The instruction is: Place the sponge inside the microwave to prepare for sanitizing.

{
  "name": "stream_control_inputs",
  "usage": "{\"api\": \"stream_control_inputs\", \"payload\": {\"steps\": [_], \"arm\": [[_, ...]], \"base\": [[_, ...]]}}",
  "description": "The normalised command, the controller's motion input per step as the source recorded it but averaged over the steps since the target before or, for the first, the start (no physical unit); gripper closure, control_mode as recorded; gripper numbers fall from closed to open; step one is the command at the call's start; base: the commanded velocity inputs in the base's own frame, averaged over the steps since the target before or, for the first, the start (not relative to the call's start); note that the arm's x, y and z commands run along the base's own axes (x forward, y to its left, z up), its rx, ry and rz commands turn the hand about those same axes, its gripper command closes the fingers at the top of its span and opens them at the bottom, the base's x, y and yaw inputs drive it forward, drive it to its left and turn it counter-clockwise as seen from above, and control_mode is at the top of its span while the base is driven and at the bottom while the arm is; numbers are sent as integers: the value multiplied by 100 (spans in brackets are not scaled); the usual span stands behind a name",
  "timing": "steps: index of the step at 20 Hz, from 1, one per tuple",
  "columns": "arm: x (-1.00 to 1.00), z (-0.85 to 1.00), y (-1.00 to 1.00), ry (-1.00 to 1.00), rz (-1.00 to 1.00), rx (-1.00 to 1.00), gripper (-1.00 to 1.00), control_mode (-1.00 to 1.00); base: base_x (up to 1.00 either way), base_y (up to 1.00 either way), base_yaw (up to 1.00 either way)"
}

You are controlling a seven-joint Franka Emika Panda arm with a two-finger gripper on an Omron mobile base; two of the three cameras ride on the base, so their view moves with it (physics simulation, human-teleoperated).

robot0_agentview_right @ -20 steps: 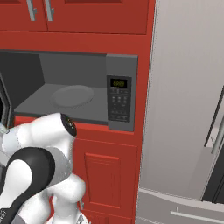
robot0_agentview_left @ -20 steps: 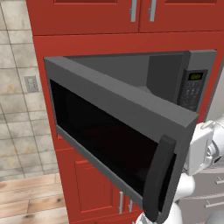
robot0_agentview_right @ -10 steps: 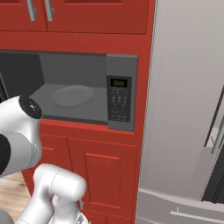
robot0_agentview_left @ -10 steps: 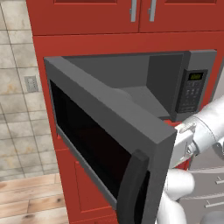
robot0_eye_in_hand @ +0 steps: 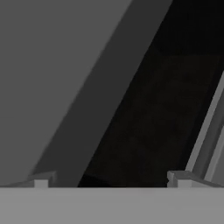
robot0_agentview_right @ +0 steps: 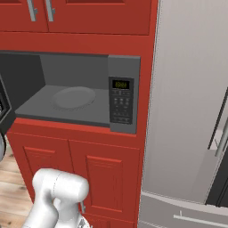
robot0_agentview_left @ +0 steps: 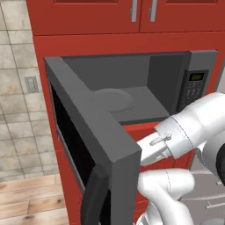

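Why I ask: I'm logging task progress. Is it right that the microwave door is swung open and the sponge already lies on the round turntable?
Not quite. The microwave door is swung open, but the round turntable is bare; no sponge lies on it. The right base view shows this plainly.

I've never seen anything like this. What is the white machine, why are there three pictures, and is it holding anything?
All three are rendered views of one moment. The white jointed thing is a robot arm. Two cameras ride on its base: the left one shows the arm behind the microwave's swung-open door; the right one looks into the cavity, where a round turntable lies bare beside the keypad. The third camera sits on the hand: its gripper has two fingertips set wide apart with nothing between them, close to the door's dark inner face.
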Motion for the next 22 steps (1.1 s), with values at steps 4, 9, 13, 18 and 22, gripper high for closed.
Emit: {"api": "stream_control_inputs", "payload": {"steps": [4, 9, 13, 18, 22], "arm": [[-15, -28, 72, -16, -11, 11, -100, -100], [6, -8, 41, -11, -9, 11, -100, -100], [4, 0, 22, -5, -10, 6, -100, -100], [0, -11, 41, -10, -13, 3, -100, -100], [1, -12, 48, 0, -16, 1, -100, -100]], "base": [[0, 0, 0], [0, 0, 0], [0, 0, 0], [0, 0, 0], [0, 0, 0]]}}
